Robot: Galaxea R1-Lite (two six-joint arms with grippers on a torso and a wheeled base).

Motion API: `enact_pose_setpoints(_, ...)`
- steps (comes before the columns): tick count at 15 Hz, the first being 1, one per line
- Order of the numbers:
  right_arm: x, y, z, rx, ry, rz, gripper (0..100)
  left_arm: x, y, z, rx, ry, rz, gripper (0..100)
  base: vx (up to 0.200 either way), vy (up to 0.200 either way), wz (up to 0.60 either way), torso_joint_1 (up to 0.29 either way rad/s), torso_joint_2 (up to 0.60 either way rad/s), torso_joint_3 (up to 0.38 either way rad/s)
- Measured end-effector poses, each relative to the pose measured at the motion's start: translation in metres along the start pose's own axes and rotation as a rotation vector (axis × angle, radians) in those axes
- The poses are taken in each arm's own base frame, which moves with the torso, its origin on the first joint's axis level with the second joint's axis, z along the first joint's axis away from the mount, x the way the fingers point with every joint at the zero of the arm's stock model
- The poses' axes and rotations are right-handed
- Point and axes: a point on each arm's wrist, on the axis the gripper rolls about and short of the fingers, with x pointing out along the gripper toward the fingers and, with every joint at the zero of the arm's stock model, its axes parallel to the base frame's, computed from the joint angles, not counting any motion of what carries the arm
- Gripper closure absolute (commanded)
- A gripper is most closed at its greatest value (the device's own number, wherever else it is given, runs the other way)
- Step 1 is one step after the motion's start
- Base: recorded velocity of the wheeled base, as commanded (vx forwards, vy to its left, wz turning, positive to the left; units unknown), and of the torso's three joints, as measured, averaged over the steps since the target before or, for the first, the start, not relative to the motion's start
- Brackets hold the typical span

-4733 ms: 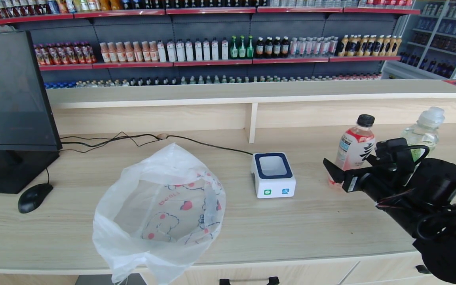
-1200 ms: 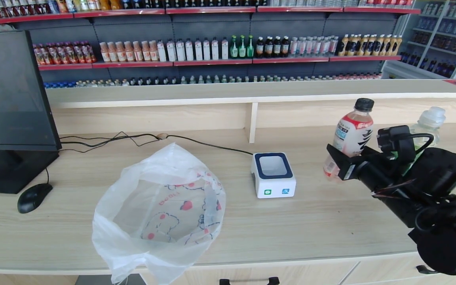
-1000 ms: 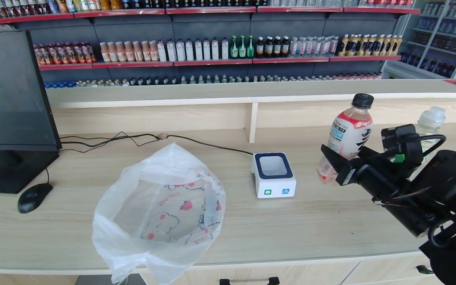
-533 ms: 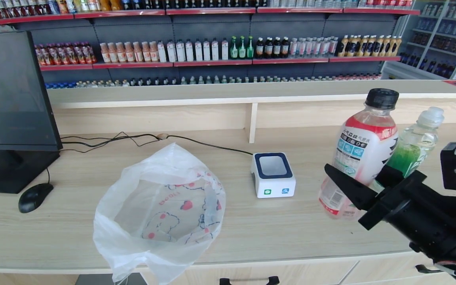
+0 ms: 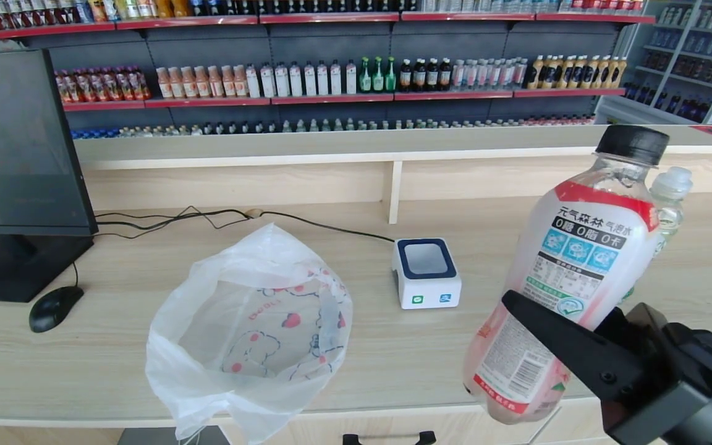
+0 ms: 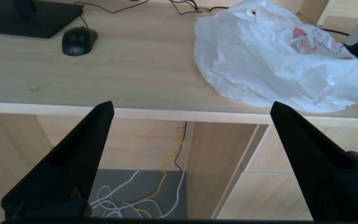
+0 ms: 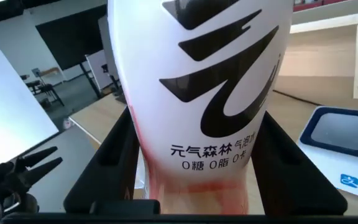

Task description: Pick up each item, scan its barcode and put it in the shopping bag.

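The right gripper (image 7: 201, 162) clamps the bottle (image 5: 569, 266) low on its body, tilted above the counter (image 5: 393, 364), right of the scanner (image 5: 426, 272); smooth plastic (probably slippery, fairly heavy) wants a firm mid-body hold.

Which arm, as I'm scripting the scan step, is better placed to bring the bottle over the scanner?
Right. The right gripper holds the bottle, raised near the scanner; the left gripper hangs open in front of the counter near the bag.
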Motion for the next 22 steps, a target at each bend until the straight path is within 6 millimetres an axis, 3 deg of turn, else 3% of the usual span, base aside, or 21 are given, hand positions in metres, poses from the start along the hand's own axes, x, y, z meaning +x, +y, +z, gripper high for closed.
enact_pose_setpoints(8, 0.035, 0.012, 0.000, 0.327, -0.023, 0.067, 100, 0.000, 0.000, 0.000, 0.000, 0.000, 0.000, 0, 0.000, 0.000, 0.00, 0.000, 0.00, 0.000)
enact_pose_setpoints(14, 0.045, 0.014, -0.004, 0.427, -0.011, 0.077, 100, 0.000, 0.000, 0.000, 0.000, 0.000, 0.000, 0, 0.000, 0.000, 0.00, 0.000, 0.00, 0.000)
enact_pose_setpoints(22, 0.055, 0.022, 0.012, 0.589, -0.076, 0.136, 100, 0.000, 0.000, 0.000, 0.000, 0.000, 0.000, 0, 0.000, 0.000, 0.00, 0.000, 0.00, 0.000)
